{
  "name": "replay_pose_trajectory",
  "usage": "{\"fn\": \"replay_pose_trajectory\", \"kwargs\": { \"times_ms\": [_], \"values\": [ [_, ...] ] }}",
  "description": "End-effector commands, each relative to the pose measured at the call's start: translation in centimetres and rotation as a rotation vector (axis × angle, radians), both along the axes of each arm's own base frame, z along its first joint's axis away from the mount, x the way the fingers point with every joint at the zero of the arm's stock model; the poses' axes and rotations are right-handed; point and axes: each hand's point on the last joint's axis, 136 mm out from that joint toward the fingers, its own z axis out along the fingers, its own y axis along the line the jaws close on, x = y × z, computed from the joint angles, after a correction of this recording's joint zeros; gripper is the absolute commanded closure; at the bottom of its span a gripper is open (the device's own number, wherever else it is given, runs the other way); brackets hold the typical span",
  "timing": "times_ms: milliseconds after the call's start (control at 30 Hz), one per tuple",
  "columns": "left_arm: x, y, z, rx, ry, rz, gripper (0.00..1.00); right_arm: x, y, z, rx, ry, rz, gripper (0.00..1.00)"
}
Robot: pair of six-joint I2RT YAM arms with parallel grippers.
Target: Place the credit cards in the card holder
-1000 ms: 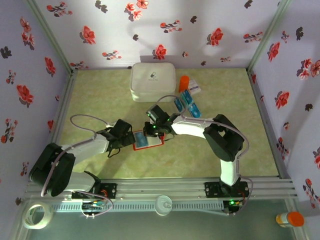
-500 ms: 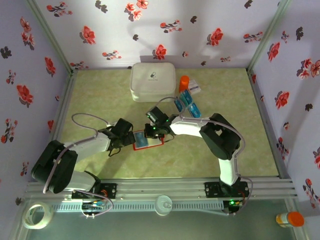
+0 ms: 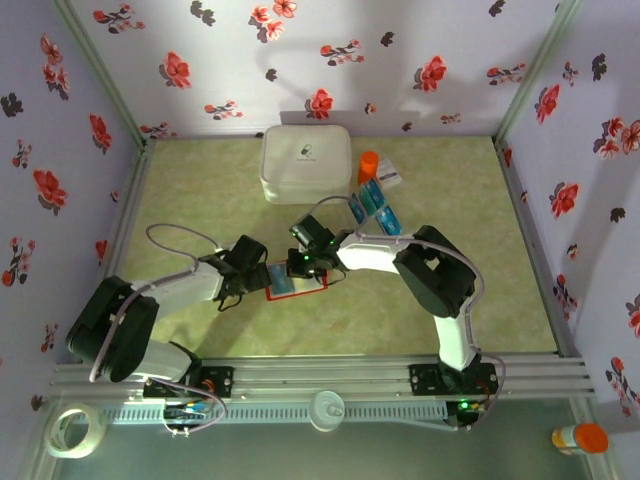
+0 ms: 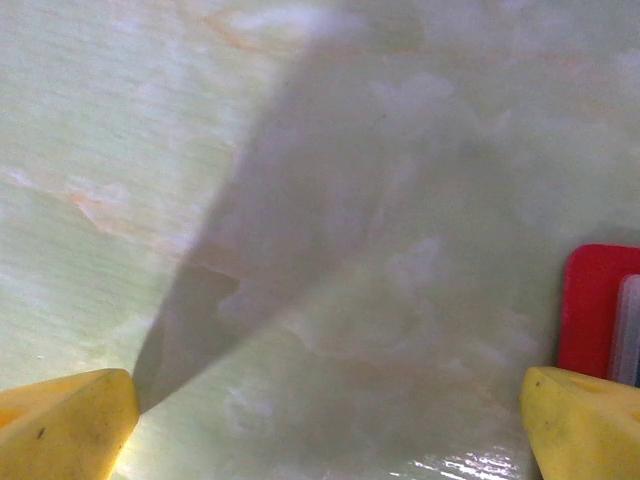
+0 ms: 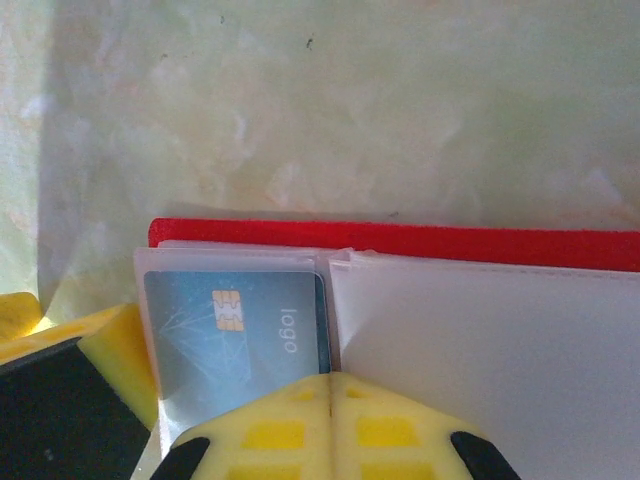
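The red card holder [image 3: 297,283] lies open on the table's middle, with one teal-blue card [image 3: 284,284] in its left clear pocket. In the right wrist view that card [image 5: 232,338] shows a chip and "logo", beside pale sleeves [image 5: 480,340] and the red cover [image 5: 400,240]. My right gripper [image 5: 332,384] is shut, its tips low over the fold between card and sleeves; nothing shows between them. My left gripper [image 4: 325,425] stands wide open at the holder's left edge [image 4: 598,310], nothing between its fingers. More credit cards [image 3: 372,207] lie on a clear sheet further back.
A big white rounded box [image 3: 305,163] stands at the back, with an orange cap [image 3: 368,164] and a small white printed packet [image 3: 388,178] to its right. Flowered walls close in three sides. The left gripper's yellow finger [image 5: 110,350] sits close beside the card pocket.
The right arm's elbow has swung a little to the left and its gripper has crept left over the holder. The left gripper has hardly moved. The holder stays put.
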Motion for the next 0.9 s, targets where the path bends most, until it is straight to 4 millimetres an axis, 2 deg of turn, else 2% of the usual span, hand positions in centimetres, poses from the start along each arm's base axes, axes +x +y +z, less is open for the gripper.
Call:
{"fn": "replay_pose_trajectory", "kwargs": {
  "times_ms": [0,300,533,867],
  "values": [
    [0.0,-0.6,-1.4,-0.026,0.031,-0.02,0.0,-0.6,0.4,-0.5,-0.001,0.018,0.003,0.93],
    [1.6,-2.0,-1.1,-0.038,0.014,-0.066,0.0,-0.9,-0.8,0.6,0.008,-0.005,-0.028,0.93],
    [3.1,-3.1,-0.1,-0.037,-0.01,-0.113,0.0,-1.0,-2.0,1.3,0.014,-0.026,-0.061,0.91],
    [2.9,-1.8,2.0,-0.041,-0.037,-0.078,0.0,-0.9,-2.4,2.7,0.016,-0.059,-0.052,0.9]
  ]
}}
